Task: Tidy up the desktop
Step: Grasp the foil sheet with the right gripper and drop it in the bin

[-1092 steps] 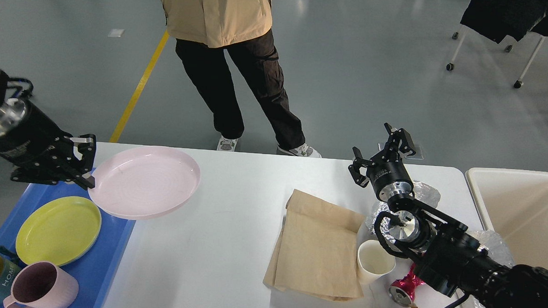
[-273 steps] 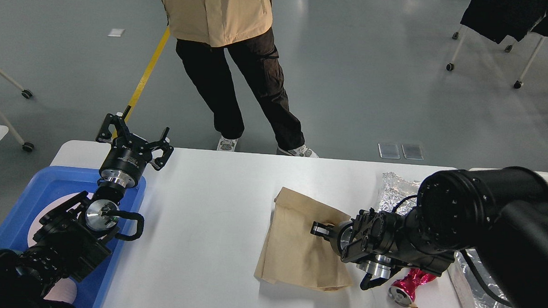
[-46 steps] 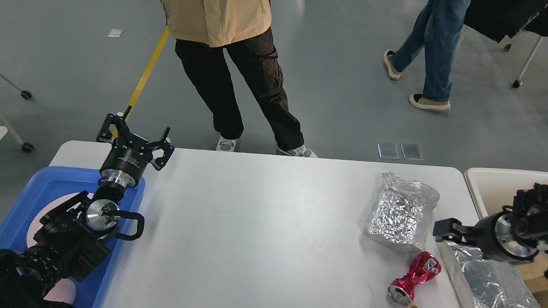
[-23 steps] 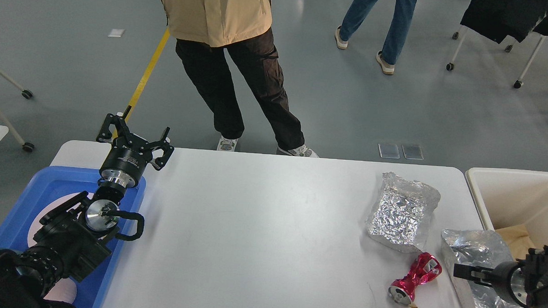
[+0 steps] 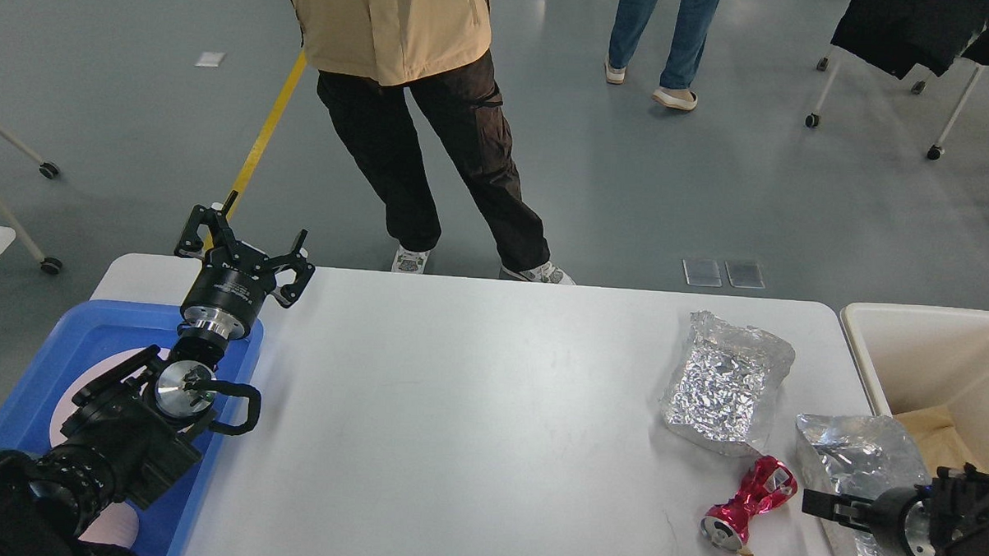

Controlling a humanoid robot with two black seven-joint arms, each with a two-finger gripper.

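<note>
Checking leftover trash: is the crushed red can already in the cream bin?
No, the crushed red can lies on the desktop, left of the cream bin.

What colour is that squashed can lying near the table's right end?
The crushed can is shiny magenta-red with a silver end, seen best in the head view.

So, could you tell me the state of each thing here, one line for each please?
Left gripper: open, empty, raised above the desktop's far left corner.
Right gripper: over the near foil bag; open or shut unclear.
Far foil bag: crumpled, lying flat.
Red can: crushed, on its side.
Cream bin: open, brown paper inside.
Blue tray: holds a pink plate, mostly hidden.
</note>
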